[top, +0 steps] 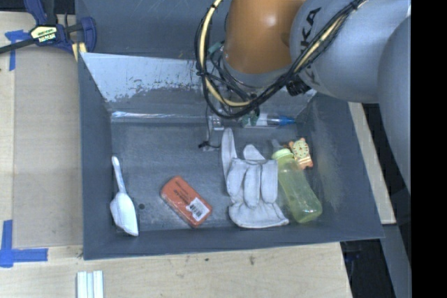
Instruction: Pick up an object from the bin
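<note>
Grey metal bin (154, 150), seen from above. The gripper (212, 130), below the robot's orange cover (262, 24) at centre frame, hangs low just beside the upper tip of a white fabric glove (253, 186); whether it stands apart or together cannot be told. A yellow-green plastic bottle (298, 190) lies just right of the glove; an orange rectangular packet (186, 201) and a white plastic spoon (123, 204) lie lower left. Risks, as judged: limp cloth may slip free or drag the bottle, and a closure here may catch only bare floor.
</note>
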You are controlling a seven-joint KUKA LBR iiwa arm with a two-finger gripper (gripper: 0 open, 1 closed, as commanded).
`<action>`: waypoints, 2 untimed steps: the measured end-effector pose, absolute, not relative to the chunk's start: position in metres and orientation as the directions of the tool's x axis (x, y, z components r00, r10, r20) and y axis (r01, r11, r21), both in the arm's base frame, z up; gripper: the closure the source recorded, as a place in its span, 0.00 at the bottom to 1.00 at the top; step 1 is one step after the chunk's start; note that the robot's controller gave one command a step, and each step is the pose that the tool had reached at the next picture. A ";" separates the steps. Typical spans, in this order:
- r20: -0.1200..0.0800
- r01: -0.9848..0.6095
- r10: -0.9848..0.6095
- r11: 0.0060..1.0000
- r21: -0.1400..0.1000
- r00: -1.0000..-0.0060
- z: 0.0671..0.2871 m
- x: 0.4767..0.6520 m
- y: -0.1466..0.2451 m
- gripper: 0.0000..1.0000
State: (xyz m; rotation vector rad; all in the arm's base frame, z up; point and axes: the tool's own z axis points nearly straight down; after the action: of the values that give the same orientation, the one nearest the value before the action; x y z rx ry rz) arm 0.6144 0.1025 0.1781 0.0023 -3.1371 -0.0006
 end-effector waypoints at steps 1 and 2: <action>-0.003 0.000 0.000 1.000 0.001 -1.000 0.183 0.616 0.102 0.00; -0.006 -0.017 -0.017 1.000 0.001 -1.000 0.135 0.589 0.057 0.00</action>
State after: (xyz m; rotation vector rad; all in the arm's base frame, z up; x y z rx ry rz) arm 0.5890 0.0571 0.1354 0.0265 -3.1471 -0.0010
